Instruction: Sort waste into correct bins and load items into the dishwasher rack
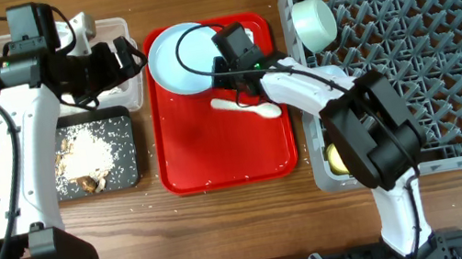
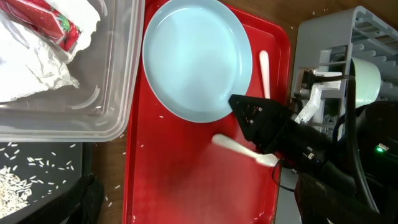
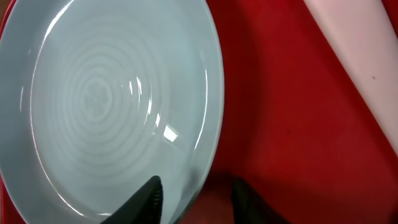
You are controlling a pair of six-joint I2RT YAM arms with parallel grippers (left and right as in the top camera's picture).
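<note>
The right gripper (image 3: 198, 198) stands spread astride the rim of the plate (image 3: 112, 106), where a shallow pinch could let it slip.

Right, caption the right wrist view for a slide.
Open right tool straddling the rim of the blue plate on the red tray, white utensil alongside.

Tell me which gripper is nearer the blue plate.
Right. The right gripper has its fingers either side of the plate rim on the red tray. The left gripper is off the tray, over the clear tub.
</note>
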